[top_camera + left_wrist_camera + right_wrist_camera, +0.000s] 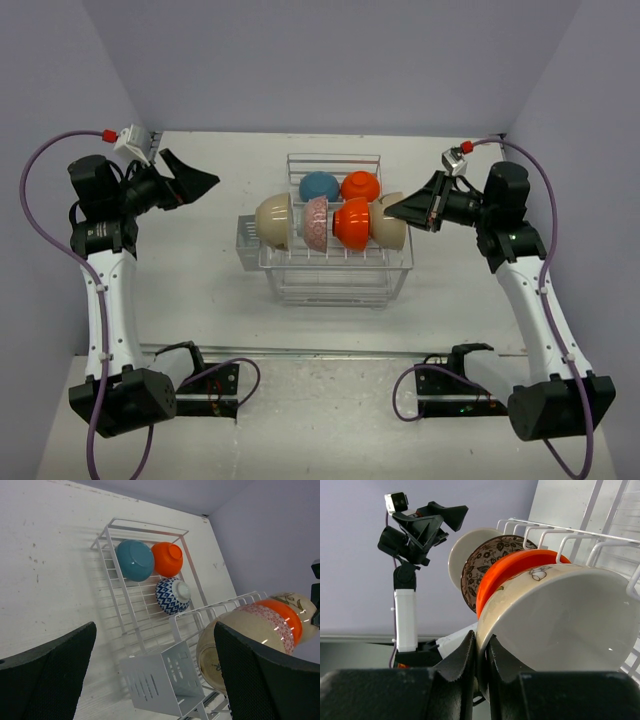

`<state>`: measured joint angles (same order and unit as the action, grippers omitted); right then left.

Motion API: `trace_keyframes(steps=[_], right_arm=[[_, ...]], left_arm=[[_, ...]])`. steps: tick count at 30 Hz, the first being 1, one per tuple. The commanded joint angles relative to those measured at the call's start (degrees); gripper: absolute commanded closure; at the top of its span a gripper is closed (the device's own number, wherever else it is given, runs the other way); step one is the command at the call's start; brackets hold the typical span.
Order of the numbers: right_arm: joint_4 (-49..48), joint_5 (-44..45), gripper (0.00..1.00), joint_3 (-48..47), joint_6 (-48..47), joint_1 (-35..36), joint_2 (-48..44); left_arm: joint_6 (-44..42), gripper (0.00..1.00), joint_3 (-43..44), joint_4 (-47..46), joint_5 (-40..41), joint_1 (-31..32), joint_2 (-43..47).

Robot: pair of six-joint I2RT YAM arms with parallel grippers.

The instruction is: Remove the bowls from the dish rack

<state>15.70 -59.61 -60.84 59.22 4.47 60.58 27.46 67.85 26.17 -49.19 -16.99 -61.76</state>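
We find the right gripper (481, 652) pinched on the rim of the cream bowl (560, 625) at the right end of the front row in the dish rack (335, 290), with the thin wall caught between its fingers. That bowl leans against the orange bowl (512, 570) just inward of it. A sideways pull could therefore drag the neighbours or snag on the rack. A rim pinch may also let the bowl swing or slip. We cannot quite tell how deep the grip reaches. The left gripper (195, 178) hangs spread wide, well left of the rack, holding nothing.
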Motion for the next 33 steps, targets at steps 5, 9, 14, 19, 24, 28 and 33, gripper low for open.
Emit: trace_keyframes(steps=[5,9,14,19,24,28,33], right_arm=[[-12.2,-3.8,1.00,2.0,10.1,-0.3,-2.8],[-16.0,-4.7,1.00,3.1,13.5,-0.2,-3.2],[-27.5,-6.6,1.00,6.7,21.8,-0.3,-3.4],[-28.0,-6.0,1.00,7.6,22.4,-0.6,-4.1],[-27.3,-6.5,1.00,7.5,22.0,-1.7,-4.7],[-24.9,-6.9,1.00,7.2,20.6,-3.1,-5.2],[-24.3,-7.5,1.00,7.0,20.2,-4.2,-6.1]], left_arm=[[0.1,0.00,0.5,-1.0,-1.1,-0.6,0.9],[0.0,0.00,0.4,-0.9,-1.0,-0.6,1.0],[-0.1,0.00,0.7,-0.7,-1.0,-0.7,0.8],[-0.7,0.00,1.5,0.0,-0.8,-0.6,0.6],[-0.7,0.00,1.5,0.0,-0.7,-0.6,0.5],[-0.7,0.00,1.3,0.0,-0.7,-0.6,0.4],[-0.7,0.00,1.3,-0.2,-0.5,-0.6,0.2]])
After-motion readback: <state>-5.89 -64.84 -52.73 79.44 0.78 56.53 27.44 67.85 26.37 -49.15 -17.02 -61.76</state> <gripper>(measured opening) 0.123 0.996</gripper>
